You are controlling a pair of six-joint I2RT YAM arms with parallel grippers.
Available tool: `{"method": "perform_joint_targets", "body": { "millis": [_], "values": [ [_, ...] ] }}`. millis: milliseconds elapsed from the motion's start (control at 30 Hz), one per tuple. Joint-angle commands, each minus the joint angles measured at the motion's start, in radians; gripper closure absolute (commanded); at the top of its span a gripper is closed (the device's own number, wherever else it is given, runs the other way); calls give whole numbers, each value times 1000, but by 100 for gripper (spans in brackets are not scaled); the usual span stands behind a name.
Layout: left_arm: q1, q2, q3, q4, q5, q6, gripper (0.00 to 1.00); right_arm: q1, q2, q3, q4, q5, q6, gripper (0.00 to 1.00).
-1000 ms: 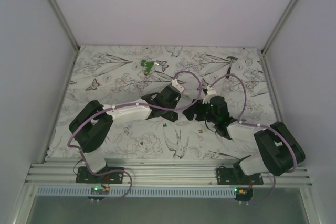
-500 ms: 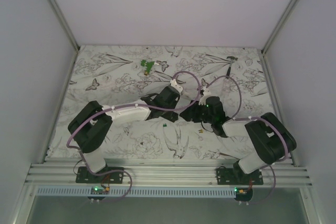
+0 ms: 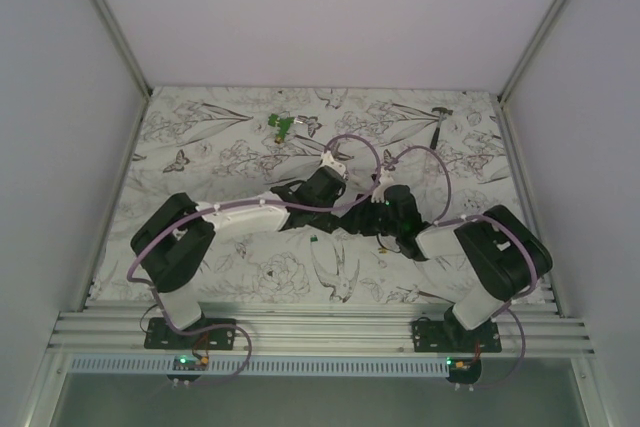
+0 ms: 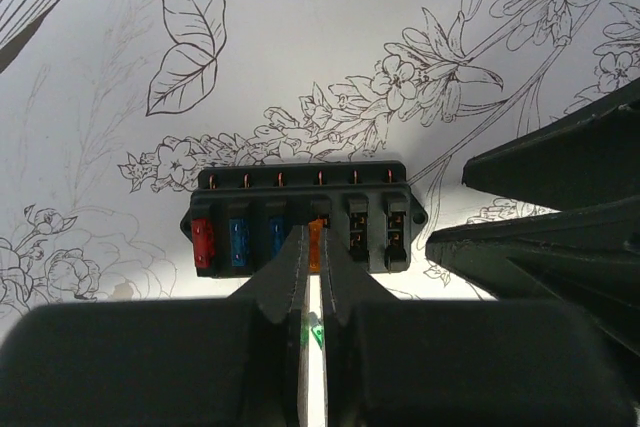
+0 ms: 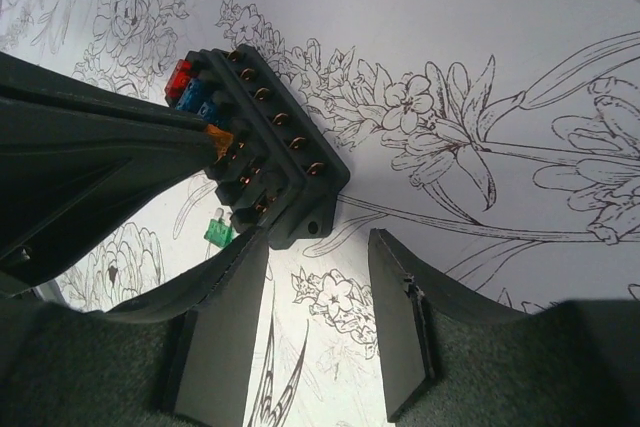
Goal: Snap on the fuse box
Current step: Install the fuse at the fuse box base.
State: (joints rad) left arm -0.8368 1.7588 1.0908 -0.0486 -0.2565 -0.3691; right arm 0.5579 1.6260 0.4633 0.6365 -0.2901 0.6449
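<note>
My left gripper (image 4: 313,252) is closed almost fully, and its two thin fingertips (image 4: 292,259) pinch the orange fuse (image 4: 316,235), which sits in the fourth slot of the fuse box (image 4: 300,185). The box lies flat on the table (image 4: 300,37), which has drawn flowers on it, near the middle, between my two wrists. From the left, its row has one red fuse (image 4: 203,244), two blue fuses (image 4: 237,245) and then the orange one. The last two slots show only metal contacts. My right gripper (image 5: 318,247) is about half open, closing, and holds nothing. It stands at the short end of the box. One finger (image 5: 235,297) is touching or almost touching the lower corner of the box, I cannot tell which. The other finger is apart from the box, over the table. A small green fuse (image 5: 215,235) lies loose on the table just beside the box, below my left fingers. In the view from above, my two arms meet at the middle and hide the box. Near the back edge a green clip (image 3: 283,125) lies on the left side and a grey tool (image 3: 438,123) on the right side, both well apart from the box.
</note>
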Motion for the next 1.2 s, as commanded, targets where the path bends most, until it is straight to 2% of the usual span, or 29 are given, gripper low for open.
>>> {"method": "perform_joint_targets", "body": {
  "millis": [0,367,567,767,1167],
  "values": [
    [-25,39,-56,-80,-40,-20,100,14,16,31,52,-6,25,50],
    [-83,3,-82,10,-139,-4,100,32,62,48,77,-26,51,56],
    [-83,-42,-127,78,-148,2,100,34,85,52,80,-33,57,57],
    [-84,-65,-115,86,-123,23,100,35,97,59,71,-38,61,58],
    [-74,-88,-122,83,-181,-9,100,36,103,61,65,-41,57,58]
  ]
}}
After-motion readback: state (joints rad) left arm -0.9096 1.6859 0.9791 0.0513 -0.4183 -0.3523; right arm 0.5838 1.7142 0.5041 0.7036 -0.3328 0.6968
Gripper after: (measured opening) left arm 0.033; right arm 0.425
